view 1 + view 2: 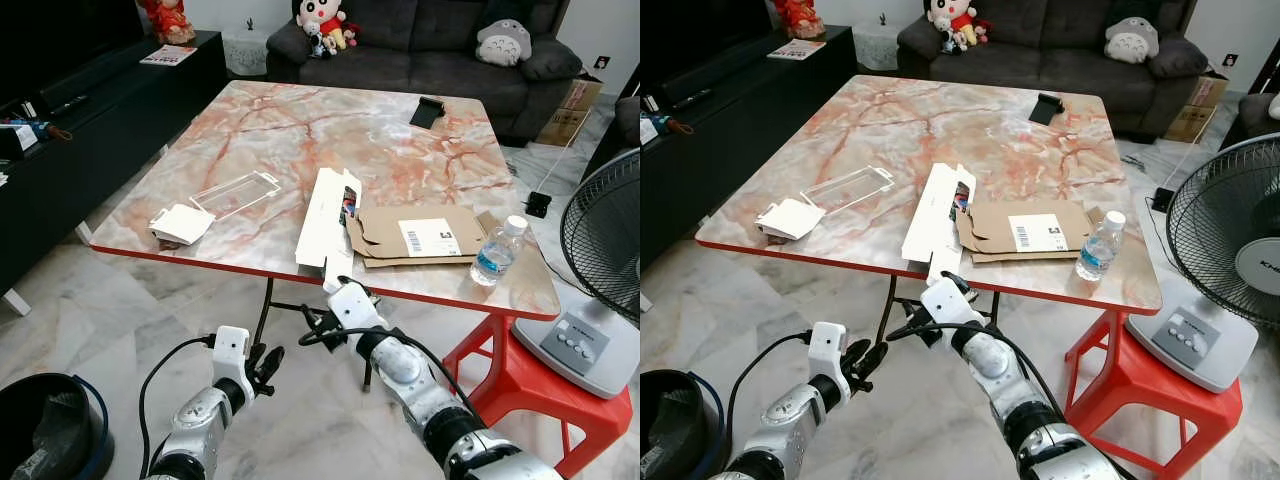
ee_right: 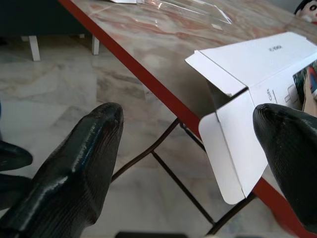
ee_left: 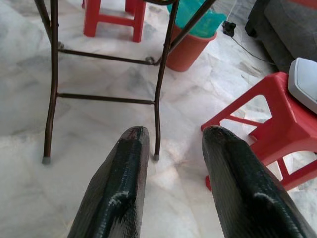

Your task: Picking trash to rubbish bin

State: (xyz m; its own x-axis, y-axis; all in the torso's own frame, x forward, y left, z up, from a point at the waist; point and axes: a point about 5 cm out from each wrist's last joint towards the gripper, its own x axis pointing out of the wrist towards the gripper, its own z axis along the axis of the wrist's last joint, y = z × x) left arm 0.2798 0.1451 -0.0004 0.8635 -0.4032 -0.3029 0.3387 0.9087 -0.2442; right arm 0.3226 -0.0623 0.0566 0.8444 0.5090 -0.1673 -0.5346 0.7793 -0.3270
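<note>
Below the table (image 1: 140, 235) edge, the right gripper (image 2: 198, 148) is held spread wide before the white box (image 1: 328, 215) overhanging it; closing on its flap is judged next. The left gripper (image 3: 171, 163), parted, is kept low.

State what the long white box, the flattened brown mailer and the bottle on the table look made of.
Long white box: thin matte paperboard, judging by its folded flaps. Flattened brown mailer: kraft cardboard, creased, with a printed label. Bottle: clear, probably plastic, white cap, blue label.
</note>
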